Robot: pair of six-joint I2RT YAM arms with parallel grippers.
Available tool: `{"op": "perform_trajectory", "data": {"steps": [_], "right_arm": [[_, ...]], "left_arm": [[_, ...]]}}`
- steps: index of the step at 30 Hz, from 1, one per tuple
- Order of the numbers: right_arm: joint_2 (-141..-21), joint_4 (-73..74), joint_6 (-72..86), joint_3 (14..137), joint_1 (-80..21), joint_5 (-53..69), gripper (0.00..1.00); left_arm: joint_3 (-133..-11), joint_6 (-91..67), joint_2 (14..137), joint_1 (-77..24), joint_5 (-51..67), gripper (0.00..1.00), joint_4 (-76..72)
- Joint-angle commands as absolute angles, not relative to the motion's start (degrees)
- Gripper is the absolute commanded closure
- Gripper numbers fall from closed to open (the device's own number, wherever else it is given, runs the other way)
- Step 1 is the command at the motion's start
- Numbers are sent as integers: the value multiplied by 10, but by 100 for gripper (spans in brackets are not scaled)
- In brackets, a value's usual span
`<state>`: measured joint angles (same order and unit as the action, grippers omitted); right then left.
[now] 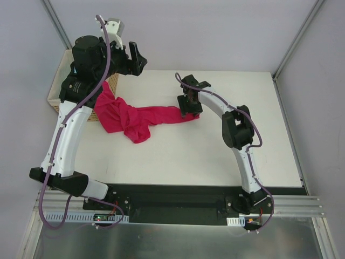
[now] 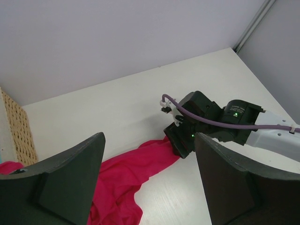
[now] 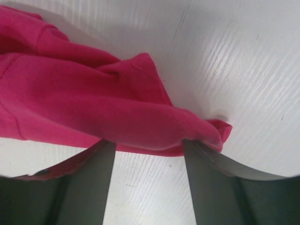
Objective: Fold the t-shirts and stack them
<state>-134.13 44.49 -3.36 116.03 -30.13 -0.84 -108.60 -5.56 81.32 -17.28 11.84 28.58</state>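
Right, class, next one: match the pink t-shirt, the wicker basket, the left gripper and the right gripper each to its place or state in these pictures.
1. pink t-shirt
2. wicker basket
3. left gripper
4. right gripper

A. raised, fingers open, empty
B. far-left corner of the table
C. down at the shirt's right end
D. crumpled, one end at the basket

Pairs: 1-D, 2-B, 3-A, 4-C
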Motion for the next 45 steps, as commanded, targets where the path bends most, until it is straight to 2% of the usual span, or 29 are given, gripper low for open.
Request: {"op": "perform_trajectory", "data": {"steps": [1, 3, 6, 7, 9, 13, 16, 18, 22, 26, 28, 30, 33, 35, 36, 37, 38, 39, 40, 41, 42, 45], "right_arm": [[-1363, 465, -29, 1201, -301, -23, 48], [-1368, 466, -28, 1208, -301, -24, 52], [-1376, 469, -29, 1211, -300, -20, 64], [-1376, 470, -30, 1209, -301, -18, 78], [-1374, 470, -31, 1207, -300, -26, 99], [-1356, 482, -31, 1199, -301, -85, 99], [-1297, 517, -18, 1165, -293, -219, 99], [-1224, 525, -3, 1092, -262, -287, 99], [-1130, 531, 19, 1016, -155, -301, 99], [-1148, 531, -54, 1086, -77, -311, 99], [-1208, 536, -115, 1171, -71, -360, 99], [-1251, 561, -134, 1254, -62, -309, 99], [-1258, 536, -96, 1240, -49, -183, 99], [-1246, 496, -90, 1200, -59, -140, 99], [-1246, 488, -92, 1192, -64, -95, 95], [-1253, 485, -96, 1190, -71, -70, 84], [-1257, 488, -91, 1192, -76, -46, 72], [-1257, 489, -88, 1190, -80, -43, 56], [-1252, 483, -77, 1179, -91, -46, 47], [-1238, 477, -74, 1170, -97, -70, 33], [-1232, 474, -74, 1164, -105, -84, 4], [-1224, 494, -69, 1184, -123, -104, 4]], "left_arm": [[-1111, -55, 800, -174, 128, 23, 271], [-1112, -55, 799, -174, 127, 23, 271], [-1115, -52, 800, -174, 130, 23, 271], [-1116, -52, 802, -174, 130, 23, 270], [-1119, -53, 805, -174, 131, 23, 270], [-1122, -59, 814, -174, 135, 24, 270], [-1130, -66, 828, -174, 144, 24, 270], [-1136, -72, 838, -174, 154, 25, 269], [-1143, -79, 850, -174, 168, 26, 265], [-1145, -86, 866, -174, 179, 28, 260], [-1157, -91, 874, -174, 185, 28, 259], [-1170, -94, 882, -174, 191, 28, 258], [-1178, -97, 887, -174, 188, 26, 258], [-1180, -99, 885, -174, 178, 26, 258], [-1176, -100, 886, -174, 179, 26, 258], [-1174, -100, 885, -174, 180, 26, 258], [-1173, -103, 886, -174, 180, 22, 258], [-1172, -105, 887, -174, 182, 19, 258], [-1172, -107, 890, -174, 181, 17, 258], [-1173, -112, 893, -174, 183, 16, 258], [-1175, -114, 896, -174, 186, 15, 258], [-1180, -121, 904, -174, 203, 14, 258]]}}
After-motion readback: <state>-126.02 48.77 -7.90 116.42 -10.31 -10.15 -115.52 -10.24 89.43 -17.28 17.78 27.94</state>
